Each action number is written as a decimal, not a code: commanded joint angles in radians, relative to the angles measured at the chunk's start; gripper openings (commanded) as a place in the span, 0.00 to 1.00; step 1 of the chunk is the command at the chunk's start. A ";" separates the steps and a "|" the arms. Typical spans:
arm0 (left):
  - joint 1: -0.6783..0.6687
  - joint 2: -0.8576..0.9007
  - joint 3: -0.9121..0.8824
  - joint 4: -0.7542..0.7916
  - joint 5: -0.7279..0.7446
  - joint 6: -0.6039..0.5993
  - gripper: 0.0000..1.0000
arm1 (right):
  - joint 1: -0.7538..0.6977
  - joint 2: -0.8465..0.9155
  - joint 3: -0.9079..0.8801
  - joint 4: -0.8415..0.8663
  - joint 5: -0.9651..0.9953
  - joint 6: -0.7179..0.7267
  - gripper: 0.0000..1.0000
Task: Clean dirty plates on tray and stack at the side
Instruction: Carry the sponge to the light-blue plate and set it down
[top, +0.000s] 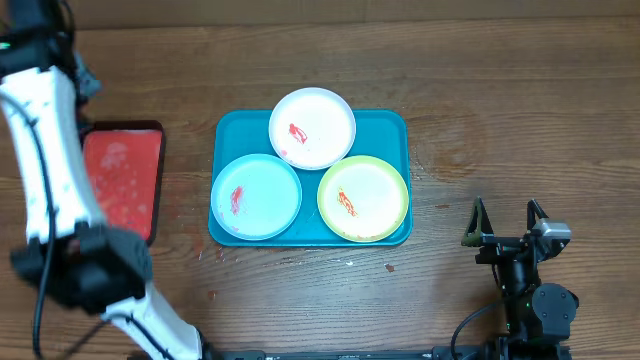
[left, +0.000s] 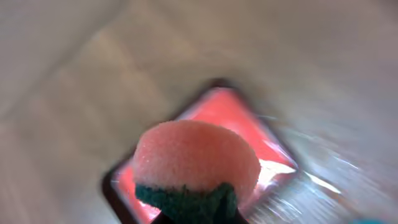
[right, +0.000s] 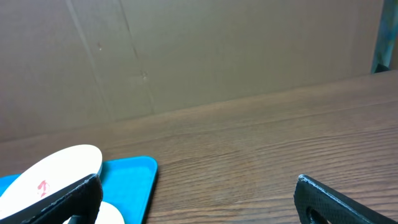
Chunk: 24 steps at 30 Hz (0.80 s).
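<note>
Three plates lie on the teal tray (top: 390, 130): a white plate (top: 312, 128) at the back, a pale blue plate (top: 256, 196) front left, a yellow-green plate (top: 363, 199) front right. Each carries a red sauce smear. In the blurred left wrist view, my left gripper (left: 196, 216) is shut on a pink sponge (left: 196, 162) with a green scrub layer, above the red tray (left: 261, 134). My right gripper (top: 507, 210) stands open to the right of the teal tray, nothing between its fingers. Its wrist view shows the white plate (right: 56, 171) and the tray's corner (right: 127, 180).
A smaller red tray (top: 122, 180) with a dark rim lies left of the teal tray. The white left arm (top: 45, 170) reaches along the table's left side. A cardboard wall (right: 199, 56) stands behind the wooden table (top: 500, 110).
</note>
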 joint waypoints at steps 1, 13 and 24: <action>0.002 -0.046 0.014 -0.061 0.438 0.196 0.04 | -0.005 -0.010 -0.010 0.004 0.008 -0.007 1.00; -0.105 0.016 -0.235 -0.222 0.657 0.399 0.04 | -0.005 -0.010 -0.010 0.004 0.008 -0.007 1.00; -0.336 0.016 -0.583 0.060 0.681 0.316 0.04 | -0.005 -0.010 -0.010 0.004 0.008 -0.007 1.00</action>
